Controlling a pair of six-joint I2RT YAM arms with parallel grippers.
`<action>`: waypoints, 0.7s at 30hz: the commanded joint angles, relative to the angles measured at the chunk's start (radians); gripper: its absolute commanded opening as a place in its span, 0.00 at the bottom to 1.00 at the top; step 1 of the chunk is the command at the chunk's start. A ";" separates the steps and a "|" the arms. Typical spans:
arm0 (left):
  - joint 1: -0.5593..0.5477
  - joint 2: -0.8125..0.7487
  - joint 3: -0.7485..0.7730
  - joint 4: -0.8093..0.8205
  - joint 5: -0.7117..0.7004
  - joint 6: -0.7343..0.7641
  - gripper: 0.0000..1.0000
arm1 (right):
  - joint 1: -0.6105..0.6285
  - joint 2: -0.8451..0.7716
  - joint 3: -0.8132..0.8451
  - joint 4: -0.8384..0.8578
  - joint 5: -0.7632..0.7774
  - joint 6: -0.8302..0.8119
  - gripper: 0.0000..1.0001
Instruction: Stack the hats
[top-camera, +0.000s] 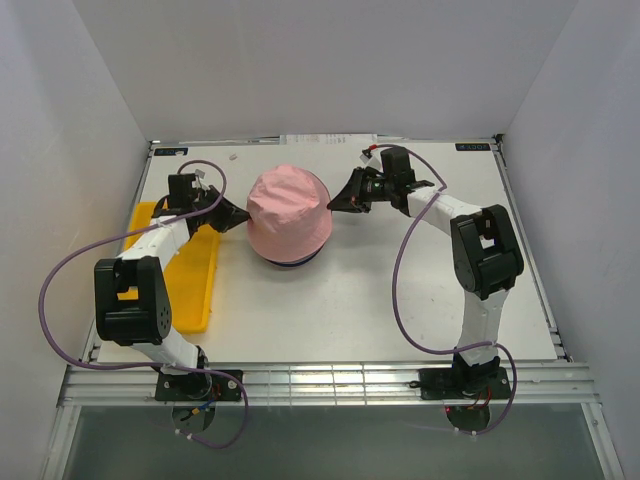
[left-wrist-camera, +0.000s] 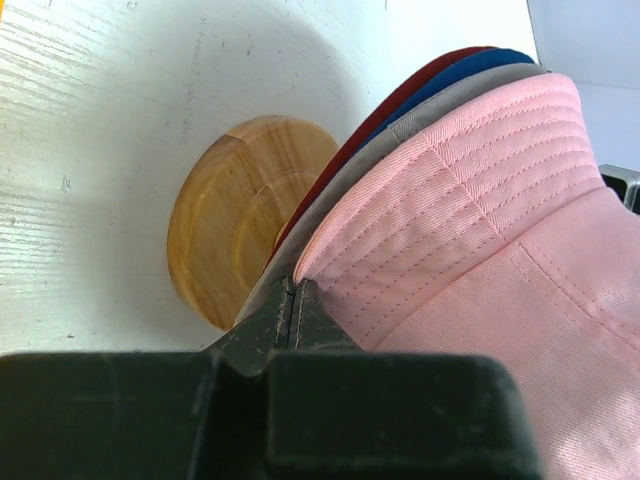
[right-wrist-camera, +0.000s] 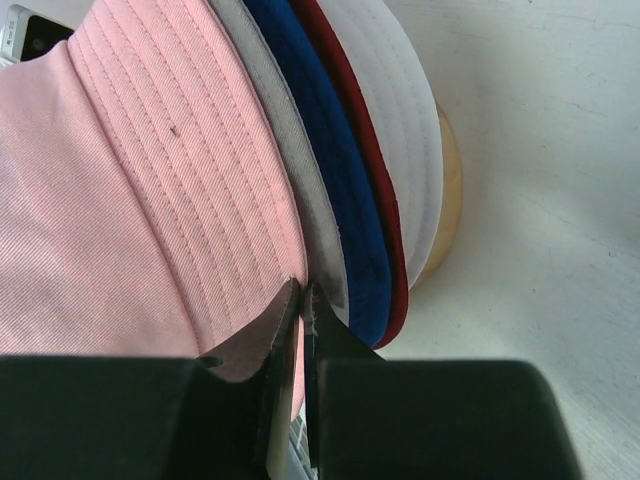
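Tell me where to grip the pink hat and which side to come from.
Take the pink hat by its stitched brim, coming in at a downward slant from the left or right. The crown is a soft, creased dome, while the brim flares out as a thin edge. The left gripper and right gripper are shut there.

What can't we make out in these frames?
- Top view: pink hat covers the hats beneath; only a dark rim shows.
- Wooden stand: hidden under hats in top view, half covered by brims in left wrist view.
- Wrist views: whether left fingers and right fingers pinch fabric; the shut tips hide it.
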 joint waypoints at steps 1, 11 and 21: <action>0.007 0.009 -0.048 -0.064 -0.076 0.034 0.00 | -0.030 0.041 -0.029 -0.114 0.080 -0.069 0.08; 0.007 0.016 -0.088 -0.061 -0.090 0.062 0.00 | -0.033 0.054 -0.035 -0.161 0.104 -0.103 0.08; 0.007 -0.019 -0.121 -0.075 -0.091 0.095 0.00 | -0.031 0.061 0.066 -0.263 0.127 -0.149 0.08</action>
